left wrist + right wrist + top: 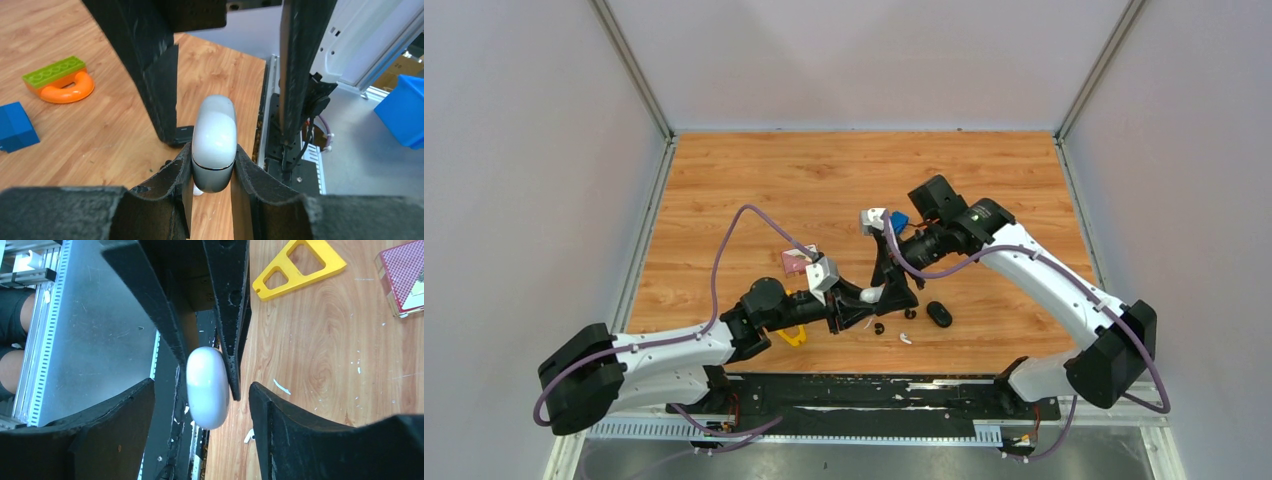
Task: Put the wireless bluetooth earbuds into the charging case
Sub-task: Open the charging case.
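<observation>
While my left gripper clamps the white case, my right gripper stands released around it; 1 white bud and 2 black buds lie on the table near it.

Left arm: is stretched low from its base and angled toward the middle.
Left gripper: is clamped on the charging case, which is pinched between both fingers.
Right arm: is bent sharply at the elbow, with the forearm turned back toward the left arm.
Right gripper: is spread wide, one finger on each side of the charging case, with a gap seen at both.
Grippers together: are set tip to tip, facing each other.
</observation>
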Action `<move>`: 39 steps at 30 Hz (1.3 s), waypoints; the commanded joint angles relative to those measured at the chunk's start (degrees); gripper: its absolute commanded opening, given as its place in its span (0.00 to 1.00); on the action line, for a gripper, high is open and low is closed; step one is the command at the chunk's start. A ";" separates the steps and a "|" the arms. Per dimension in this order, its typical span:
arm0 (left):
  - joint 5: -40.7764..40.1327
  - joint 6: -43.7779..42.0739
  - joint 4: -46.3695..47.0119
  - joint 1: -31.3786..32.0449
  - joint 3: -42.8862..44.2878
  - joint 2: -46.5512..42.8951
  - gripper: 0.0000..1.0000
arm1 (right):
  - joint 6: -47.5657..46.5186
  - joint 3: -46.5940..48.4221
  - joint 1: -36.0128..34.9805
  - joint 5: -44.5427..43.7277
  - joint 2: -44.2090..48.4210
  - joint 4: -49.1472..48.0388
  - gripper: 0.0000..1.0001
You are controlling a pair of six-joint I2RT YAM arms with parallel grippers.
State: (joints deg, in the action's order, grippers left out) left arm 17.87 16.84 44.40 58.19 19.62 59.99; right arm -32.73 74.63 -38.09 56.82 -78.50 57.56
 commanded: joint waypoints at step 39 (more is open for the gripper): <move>0.87 -2.09 0.73 1.22 -0.27 -5.85 0.00 | -0.72 16.05 2.00 1.51 -6.74 8.75 0.60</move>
State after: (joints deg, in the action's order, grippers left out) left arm 18.96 15.51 42.02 58.92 19.77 54.72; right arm -33.06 87.81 -36.91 57.30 -86.87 65.93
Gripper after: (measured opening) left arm 0.348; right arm 0.600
